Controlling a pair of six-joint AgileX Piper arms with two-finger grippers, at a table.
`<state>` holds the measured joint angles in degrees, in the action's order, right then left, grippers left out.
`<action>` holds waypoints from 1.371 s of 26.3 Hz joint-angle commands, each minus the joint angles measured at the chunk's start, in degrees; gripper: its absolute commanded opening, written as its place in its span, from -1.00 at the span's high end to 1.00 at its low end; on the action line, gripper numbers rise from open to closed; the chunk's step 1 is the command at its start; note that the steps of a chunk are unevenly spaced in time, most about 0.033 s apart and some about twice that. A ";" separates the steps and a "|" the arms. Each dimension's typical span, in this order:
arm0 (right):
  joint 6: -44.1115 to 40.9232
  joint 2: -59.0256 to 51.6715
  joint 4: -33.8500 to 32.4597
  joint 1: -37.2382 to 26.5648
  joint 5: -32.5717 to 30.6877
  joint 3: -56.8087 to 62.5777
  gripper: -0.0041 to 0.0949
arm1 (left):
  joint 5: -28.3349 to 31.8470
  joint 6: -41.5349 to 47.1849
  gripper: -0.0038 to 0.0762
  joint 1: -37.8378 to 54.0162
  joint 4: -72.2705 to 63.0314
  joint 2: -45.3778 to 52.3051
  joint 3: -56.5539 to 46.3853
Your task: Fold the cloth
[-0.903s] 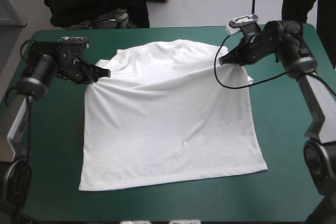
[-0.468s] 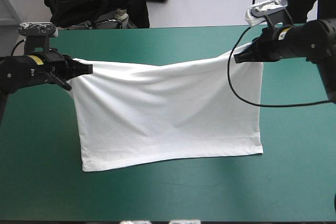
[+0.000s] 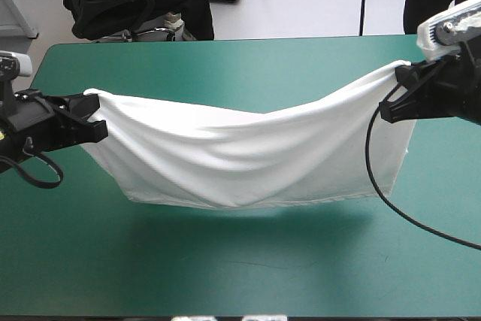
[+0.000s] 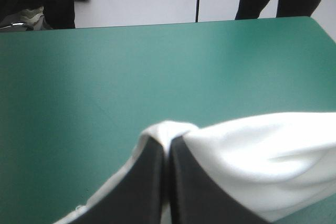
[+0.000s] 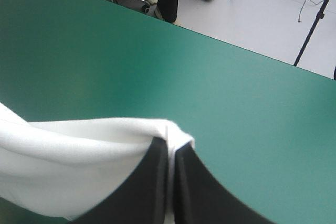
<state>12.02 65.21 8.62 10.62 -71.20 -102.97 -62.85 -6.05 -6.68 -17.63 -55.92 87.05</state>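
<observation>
While slung between both arms, the T-shirt (image 3: 240, 159) hangs above the surface (image 3: 225, 268), its long axis running left to right.
Each end is pinched: the left pincer (image 3: 96, 122) is nipped tight on one corner and the right pincer (image 3: 391, 107) on the other, neither nearer. The middle sags. The lower hem appears clear of the surface, though contact cannot be ruled out. The next fold likely travels across that axis.

The T-shirt (image 3: 240, 159) is plain white, the table cover (image 3: 225, 65) teal-green, jaws of left gripper (image 4: 167, 145) and right gripper (image 5: 170, 145) black.
</observation>
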 commanded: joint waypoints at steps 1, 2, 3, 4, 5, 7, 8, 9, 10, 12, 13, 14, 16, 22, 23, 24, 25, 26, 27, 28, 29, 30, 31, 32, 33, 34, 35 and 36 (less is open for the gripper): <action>-0.42 -2.10 -0.45 -0.18 3.46 -1.64 0.95 | 3.58 -0.07 0.95 -0.21 -2.42 1.63 2.72; -0.60 -2.10 -1.11 -0.18 3.56 -1.64 0.95 | 3.41 -0.07 0.95 -0.21 -2.56 1.63 3.82; -0.86 -2.10 -1.95 -0.18 3.57 -1.64 0.95 | 3.52 -0.07 0.95 -0.21 -2.56 1.38 4.57; -1.26 -1.97 -2.81 -0.18 3.81 -1.64 0.95 | 3.95 -0.07 0.95 -0.21 -2.31 0.96 5.53; -1.23 -1.47 -3.38 -0.18 4.23 -1.64 0.95 | 4.37 -0.18 0.95 -0.21 -1.77 0.30 6.45; -1.50 -0.23 -4.41 -0.18 5.40 -1.64 0.95 | 4.75 -0.21 0.95 -0.21 -1.43 -1.35 7.93; -1.50 0.62 -4.82 -0.18 6.31 -1.64 0.95 | 4.89 -0.21 0.95 -0.21 -1.43 -2.57 8.66; -1.50 1.48 -5.00 -0.18 7.13 -1.64 0.95 | 5.02 -0.21 0.95 -0.21 -1.43 -3.64 9.16; -1.50 2.66 -5.41 -0.18 7.92 -1.64 0.95 | 5.46 -0.21 0.95 -0.21 -1.54 -5.02 9.64; -1.50 5.03 -6.35 -0.18 9.31 -1.64 0.95 | 7.23 -0.21 0.95 -0.21 -1.70 -7.94 10.48; -1.50 6.40 -6.91 -0.18 10.15 -1.64 0.95 | 8.69 -0.21 0.95 -0.21 -1.70 -9.39 10.90; -1.50 7.71 -7.21 -0.18 11.42 -1.64 0.95 | 10.20 -0.21 0.95 -0.21 -1.70 -10.94 11.22; -1.50 10.04 -7.30 -0.18 14.08 -1.73 0.95 | 13.07 -0.47 0.95 -0.21 -1.60 -13.83 12.49; -1.50 19.73 -9.31 -0.18 17.55 -10.58 0.95 | 17.75 -1.60 0.95 -0.21 -1.50 -23.81 21.04; -1.50 23.73 -9.31 -0.18 17.55 -16.47 0.95 | 17.75 -1.60 0.95 -0.21 -1.50 -26.91 24.62; -1.65 25.21 -9.31 -0.18 17.44 -18.62 0.95 | 17.75 -1.60 0.95 -0.21 -1.50 -28.05 25.97; -1.78 28.21 -9.20 -0.18 17.31 -22.37 0.95 | 17.75 -1.60 0.95 -0.21 -1.50 -30.48 28.78; -1.78 29.28 -9.09 -0.18 17.31 -23.31 0.95 | 17.75 -1.60 0.95 -0.21 -1.50 -31.29 29.59; -1.38 30.52 -9.09 -0.30 17.44 -23.45 0.95 | 17.86 -1.60 0.95 -0.21 -1.50 -32.76 30.56; -1.22 31.01 -8.62 -0.43 17.30 -23.23 0.95 | 17.86 -1.60 0.95 -0.21 -1.50 -33.18 30.56; -0.76 31.55 -8.04 -1.14 17.02 -22.76 0.95 | 17.46 -1.60 0.95 -0.21 -1.36 -33.61 30.56; -0.45 31.95 -7.05 -1.64 16.65 -22.64 0.95 | 16.31 -1.60 0.95 -0.21 -1.07 -34.38 30.56; -0.14 32.32 -6.00 -2.25 16.41 -22.36 0.95 | 14.67 -1.60 0.95 -0.21 -0.73 -35.05 30.56; 0.08 32.81 -4.94 -3.18 16.29 -21.68 0.95 | 12.78 -1.60 0.95 -0.21 0.00 -35.75 30.45; 0.66 33.18 -3.64 -3.78 15.85 -21.06 0.95 | 11.01 -1.60 0.95 -0.21 0.67 -36.40 30.32; 2.36 33.74 -1.19 -4.86 14.38 -19.35 0.95 | 9.96 -1.60 0.95 -0.21 1.08 -37.07 28.71; 2.87 33.78 -0.67 -5.25 13.41 -18.47 0.95 | 9.74 -1.60 0.95 -0.21 1.08 -37.18 27.20; 3.85 33.88 -0.15 -5.42 11.30 -15.04 0.95 | 7.64 -1.60 0.95 -0.21 1.20 -37.18 24.62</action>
<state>13.96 101.46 6.67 6.01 -60.55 -119.84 -56.05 -7.68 -6.68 -15.88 -95.39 112.97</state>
